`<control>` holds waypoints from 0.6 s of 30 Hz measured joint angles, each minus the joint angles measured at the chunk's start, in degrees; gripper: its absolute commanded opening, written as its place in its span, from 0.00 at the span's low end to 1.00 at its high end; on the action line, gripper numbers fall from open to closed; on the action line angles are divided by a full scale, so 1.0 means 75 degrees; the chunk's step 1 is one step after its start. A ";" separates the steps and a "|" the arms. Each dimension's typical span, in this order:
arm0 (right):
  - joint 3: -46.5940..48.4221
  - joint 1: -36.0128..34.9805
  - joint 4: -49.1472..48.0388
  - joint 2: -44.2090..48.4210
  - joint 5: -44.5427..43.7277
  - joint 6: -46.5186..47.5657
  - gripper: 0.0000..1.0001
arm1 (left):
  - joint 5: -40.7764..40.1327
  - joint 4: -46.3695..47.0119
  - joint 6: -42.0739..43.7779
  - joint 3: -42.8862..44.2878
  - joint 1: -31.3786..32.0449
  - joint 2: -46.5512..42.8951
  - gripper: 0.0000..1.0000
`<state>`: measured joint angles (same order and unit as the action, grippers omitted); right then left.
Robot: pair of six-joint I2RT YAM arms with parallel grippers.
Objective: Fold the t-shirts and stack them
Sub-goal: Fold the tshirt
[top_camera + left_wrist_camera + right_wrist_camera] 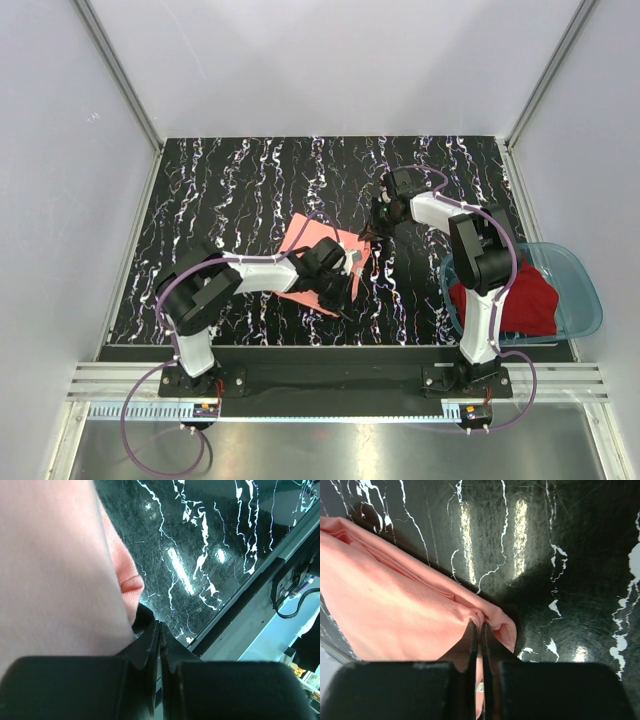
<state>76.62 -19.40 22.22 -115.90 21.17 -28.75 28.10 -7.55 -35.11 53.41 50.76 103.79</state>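
Note:
The salmon-pink t-shirt (pixel 303 247) lies folded into a small slab in the middle of the black marbled table. My right gripper (pixel 372 232) is at its far right corner; in the right wrist view that gripper (pixel 481 625) is shut, with a pinch of the pink cloth (pixel 395 605) between its fingers. My left gripper (pixel 340 290) is at the shirt's near right edge. In the left wrist view its jaws (pixel 160 626) are pressed together, and the pink cloth (pixel 50 580) bulges up against the left finger. The dark red t-shirt (pixel 525 300) lies crumpled in the basin.
A translucent blue plastic basin (pixel 588 292) stands at the table's right edge, beside the right arm's base. The table's near edge and a metal rail (pixel 260 575) run close behind the left gripper. Grey walls enclose the table (pixel 240 190) on three sides.

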 measured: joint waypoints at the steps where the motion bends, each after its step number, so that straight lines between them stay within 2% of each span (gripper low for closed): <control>1: 0.0000 0.0000 0.0012 0.0000 -0.0044 0.0070 0.11 | 0.0006 0.0003 0.0009 0.0000 0.0000 -0.0012 0.06; 3: 0.0003 0.0000 0.0047 0.0000 -0.0105 0.0181 0.19 | -0.0012 -0.0035 0.0055 -0.0009 0.0017 -0.0076 0.11; 5: 0.0070 0.0000 0.0181 0.0000 -0.0166 0.0277 0.29 | -0.0079 -0.0367 0.0169 -0.0009 0.0035 -0.0283 0.19; 6: 0.0146 0.0000 0.0326 0.0000 -0.0239 0.0335 0.39 | -0.0114 -0.0629 0.0248 0.0020 0.0041 -0.0460 0.22; 8: 0.0420 0.0000 0.0717 0.0000 -0.0423 0.0498 0.50 | -0.0160 -0.1113 0.0379 0.0195 0.0041 -0.0927 0.29; 9: 0.0580 0.0000 0.0927 0.0000 -0.0551 0.0606 0.60 | -0.0184 -0.1443 0.0452 0.0399 0.0029 -0.1201 0.31; 13: 0.1014 0.0000 0.1641 0.0152 -0.0959 0.0860 0.74 | -0.0245 -0.2192 0.0743 0.1478 -0.0323 -0.2328 0.43; 15: 0.1014 0.0000 0.2017 0.0425 -0.0970 0.0860 0.80 | -0.0291 -0.2454 0.0857 0.1877 -0.0836 -0.2818 0.49; 18: 0.0694 -0.0009 0.2031 0.1087 -0.0562 0.0560 0.80 | -0.0399 -0.2704 0.1096 0.2084 -0.2171 -0.3357 0.52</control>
<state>81.82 -19.46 37.45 -107.74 16.95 -24.56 25.10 -27.83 -26.89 69.04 34.48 78.61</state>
